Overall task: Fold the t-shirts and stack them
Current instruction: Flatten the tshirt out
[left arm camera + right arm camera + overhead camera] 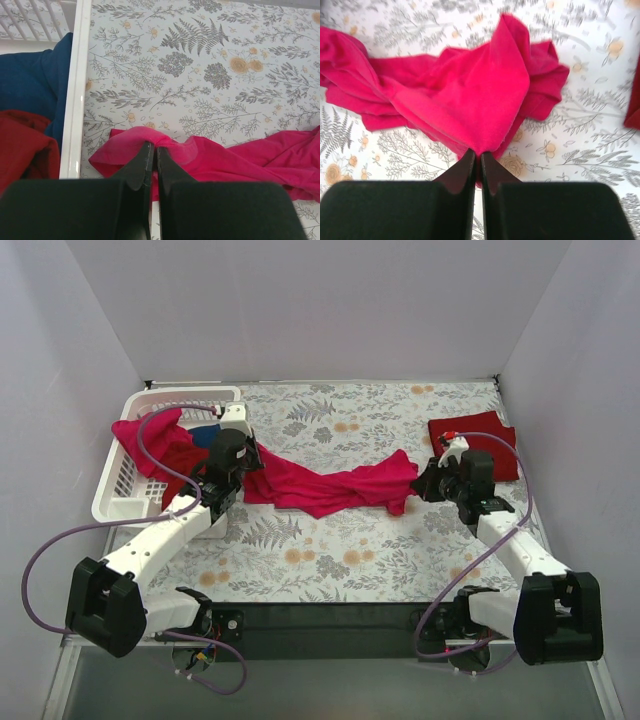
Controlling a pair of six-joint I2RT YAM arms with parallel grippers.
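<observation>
The pink shirt point(330, 485) is stretched as a crumpled band across the middle of the top view, on the flowered table point(340, 570). Its left end is pinched between the closed jaws of the left gripper point(152, 150), just beside the basket point(112, 502) at the upper left. Its right end is held by the closed right gripper point(476, 156). A blue shirt point(30, 75) is seen in the basket. A folded dark red shirt point(490, 432) lies at the upper right.

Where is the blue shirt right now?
In the overhead view the blue shirt sits inside the white basket on the left side of the table, right beside a dark red shirt.
</observation>
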